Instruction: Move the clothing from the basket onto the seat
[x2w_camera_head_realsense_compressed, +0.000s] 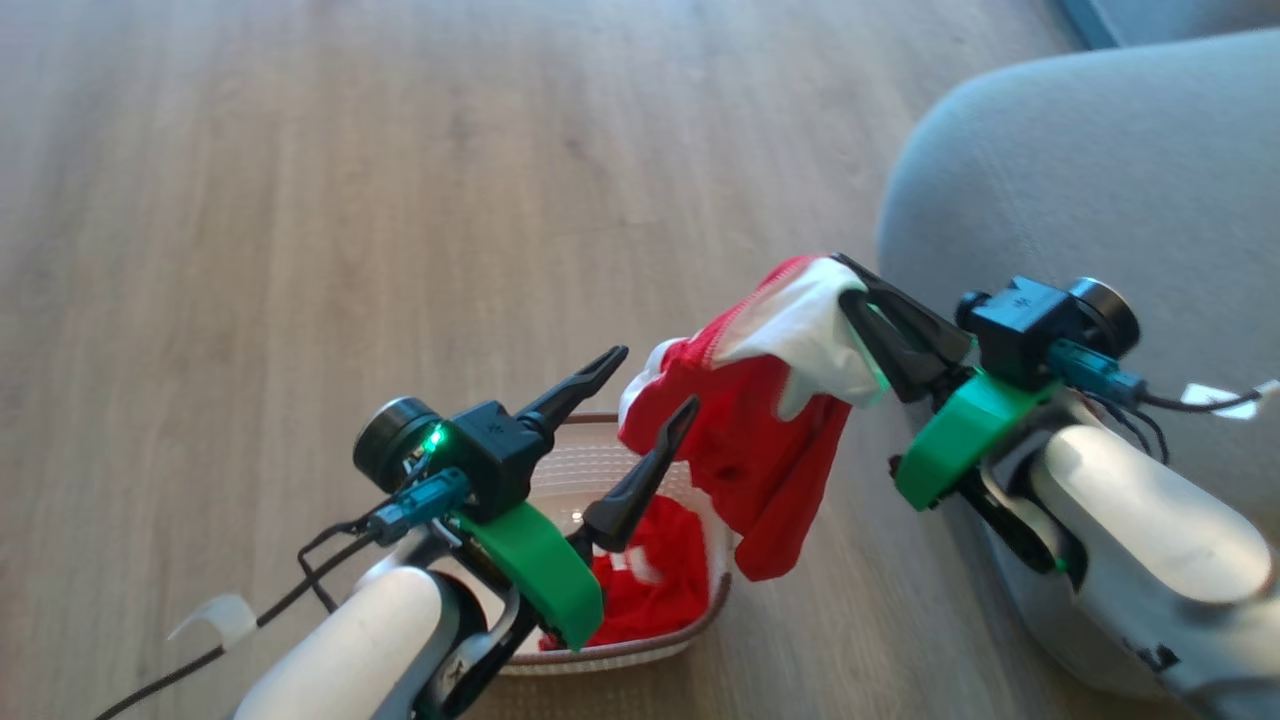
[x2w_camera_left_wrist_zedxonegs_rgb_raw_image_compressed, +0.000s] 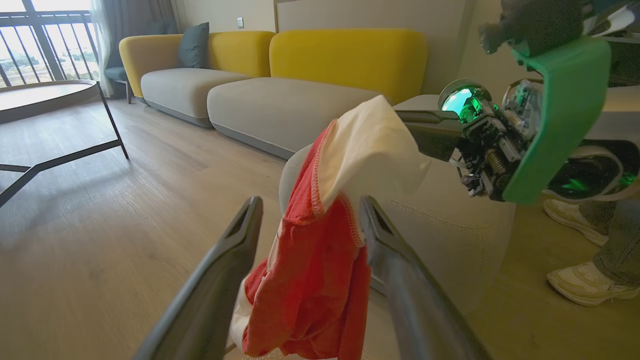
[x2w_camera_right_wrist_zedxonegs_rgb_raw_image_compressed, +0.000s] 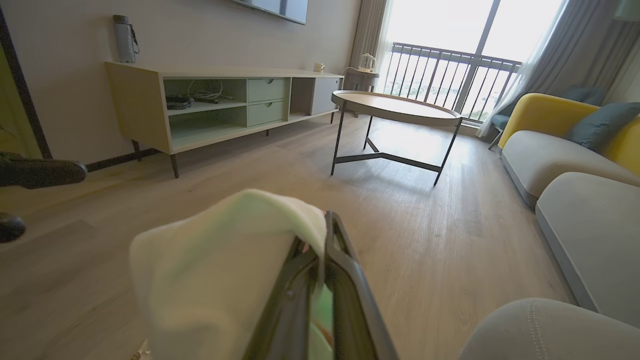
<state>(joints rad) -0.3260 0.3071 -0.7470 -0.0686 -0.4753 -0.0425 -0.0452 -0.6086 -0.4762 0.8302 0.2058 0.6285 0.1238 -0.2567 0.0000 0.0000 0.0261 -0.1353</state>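
Note:
A red garment with white parts hangs in the air above the basket, pinched at its white top by my right gripper, which is shut on it. My left gripper stands open, its fingers either side of the hanging cloth without closing on it. A second red garment with white parts lies inside the cream basket, partly hidden by my left wrist. The grey seat rises just right of my right gripper. In the right wrist view the shut gripper holds white fabric, with the seat's corner below.
Wooden floor spreads to the left and ahead. A round table with black legs, a low cabinet and yellow-backed sofas stand further off. A person's shoes are beside the seat.

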